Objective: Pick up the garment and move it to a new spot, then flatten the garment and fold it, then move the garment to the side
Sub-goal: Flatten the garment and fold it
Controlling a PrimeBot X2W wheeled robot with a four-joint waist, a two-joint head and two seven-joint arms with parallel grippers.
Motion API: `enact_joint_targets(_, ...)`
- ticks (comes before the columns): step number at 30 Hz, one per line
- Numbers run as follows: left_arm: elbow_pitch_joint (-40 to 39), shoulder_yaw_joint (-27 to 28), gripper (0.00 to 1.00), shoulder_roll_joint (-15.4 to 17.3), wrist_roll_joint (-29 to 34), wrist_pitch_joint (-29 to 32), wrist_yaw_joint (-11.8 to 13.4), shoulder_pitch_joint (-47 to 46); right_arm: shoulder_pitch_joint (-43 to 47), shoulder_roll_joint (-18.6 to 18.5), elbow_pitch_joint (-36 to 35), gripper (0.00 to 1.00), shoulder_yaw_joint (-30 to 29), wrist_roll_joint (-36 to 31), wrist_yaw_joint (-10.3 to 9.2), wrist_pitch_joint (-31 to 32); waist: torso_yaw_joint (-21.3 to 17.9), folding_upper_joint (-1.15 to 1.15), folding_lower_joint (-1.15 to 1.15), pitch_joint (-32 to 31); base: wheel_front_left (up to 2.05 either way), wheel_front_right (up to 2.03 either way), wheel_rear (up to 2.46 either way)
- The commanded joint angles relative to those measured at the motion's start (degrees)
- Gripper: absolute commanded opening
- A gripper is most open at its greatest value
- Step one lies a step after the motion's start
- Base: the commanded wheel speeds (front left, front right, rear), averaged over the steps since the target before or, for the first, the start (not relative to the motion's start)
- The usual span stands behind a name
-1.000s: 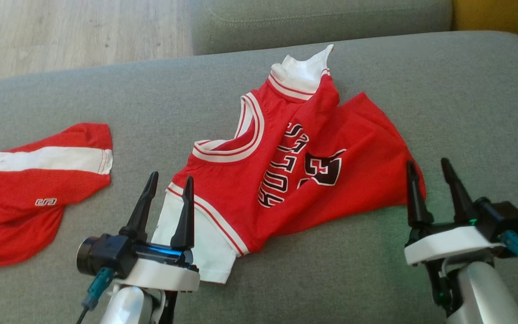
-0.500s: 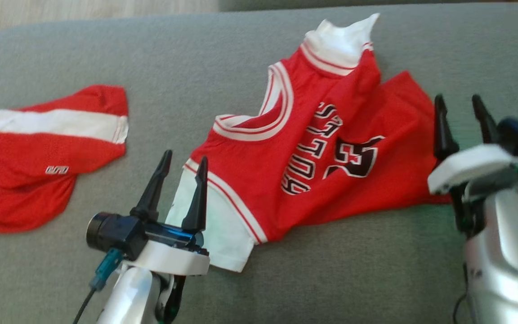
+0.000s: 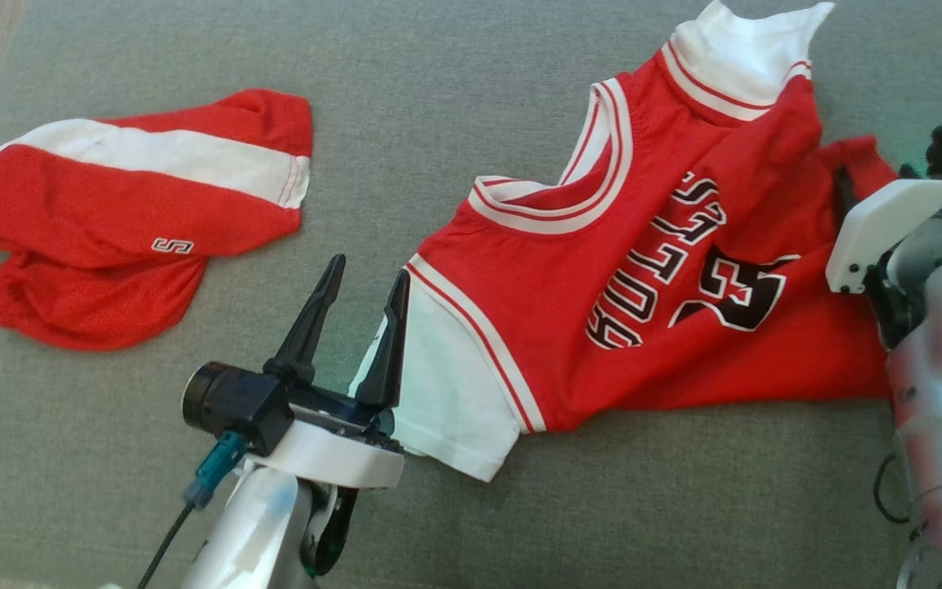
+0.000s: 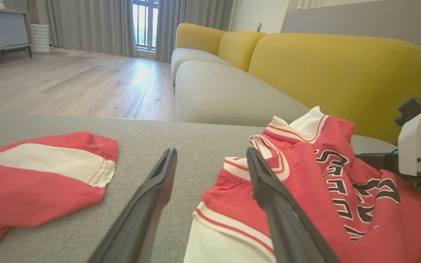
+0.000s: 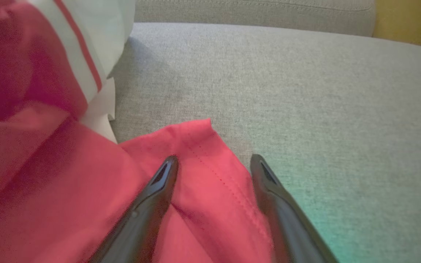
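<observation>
A: Head view: where did the garment (image 3: 643, 270) lie?
B: Crumpled on the grey cushion (image 3: 520, 82), right of centre. My left claw (image 3: 370, 267) gaped at its near white sleeve (image 3: 446, 384); my right claw (image 5: 214, 157) gaped over its right hem (image 5: 210, 175).

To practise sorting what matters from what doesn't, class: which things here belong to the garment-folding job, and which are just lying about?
Job: red jersey, left hand, right hand, grey cushion.
Lying about: other red-and-white garment, yellow sofa back, wooden floor.
</observation>
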Motion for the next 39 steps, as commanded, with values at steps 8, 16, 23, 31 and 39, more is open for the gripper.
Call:
enact_joint_targets(8,-0.98,1.99,1.00,0.24,-0.69,-0.54,0.46,-0.90,-5.04,-1.34,4.73,0.00,2.11,0.22,0.41,-2.71,0.12,0.00,-0.01,-0.89,0.00,0.00,0.00)
enact_joint_targets(16,-1.00,2.72,1.00,0.24,-0.81,-0.54,0.77,0.26,-5.27,-3.00,1.99,0.00,0.79,3.19,0.41,-10.21,-2.56,0.00,-0.01,-4.22,0.00,0.00,0.00)
enact_joint_targets(23,-1.31,3.99,1.00,0.24,-0.58,-0.54,1.16,1.72,-1.44,-3.73,-6.49,0.00,1.81,6.52,0.41,-14.17,-5.32,0.00,-0.01,-7.22,0.00,0.00,0.00)
enact_joint_targets(31,-2.38,4.43,1.00,0.24,-0.30,-0.54,1.04,2.11,3.24,-5.16,-19.98,0.00,-0.82,6.93,0.41,-11.43,-4.97,0.00,-0.01,-6.50,0.00,0.00,0.00)
enact_joint_targets(39,-2.54,3.58,1.00,0.24,-0.50,-0.54,0.69,0.47,-1.67,-7.24,-22.64,0.00,-0.22,3.65,0.41,-6.60,-1.94,0.00,-0.01,-2.39,0.00,0.00,0.00)
